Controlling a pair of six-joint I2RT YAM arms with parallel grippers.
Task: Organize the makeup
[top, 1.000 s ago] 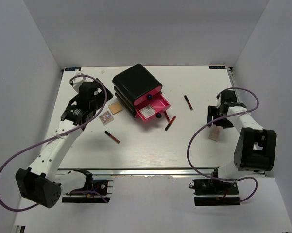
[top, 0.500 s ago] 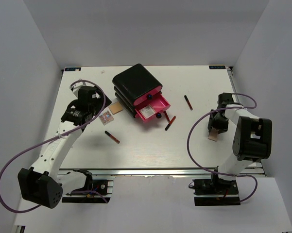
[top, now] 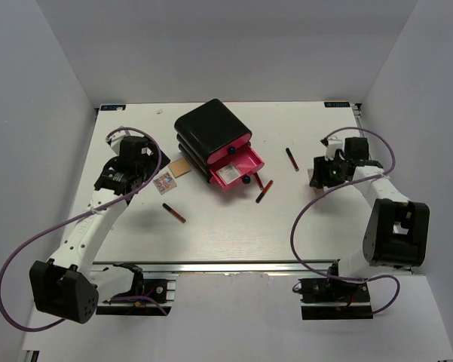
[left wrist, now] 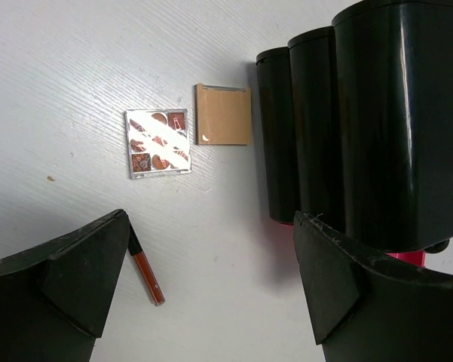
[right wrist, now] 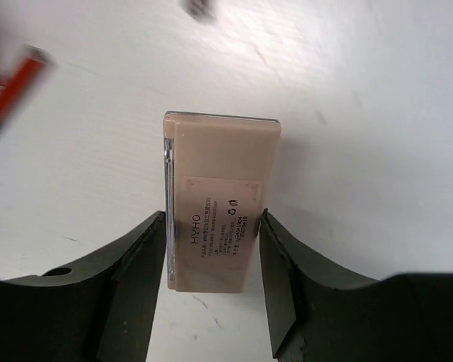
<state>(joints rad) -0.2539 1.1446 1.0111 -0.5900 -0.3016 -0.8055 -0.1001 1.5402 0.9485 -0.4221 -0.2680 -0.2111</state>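
The right tool is pinched on both long sides of the beige compact, a carry grip, likely bound for the open pink drawer. The left tool gapes wide and empty above the patterned packet on the counter, probably lining up.

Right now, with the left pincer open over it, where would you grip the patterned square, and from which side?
Probably from straight above: the patterned square lies flat and thin on the table, so only its edges offer purchase. Close the left pincer across the opposite edges with bare table beyond both; the tan card sits close beside another edge, leaving little finger room.
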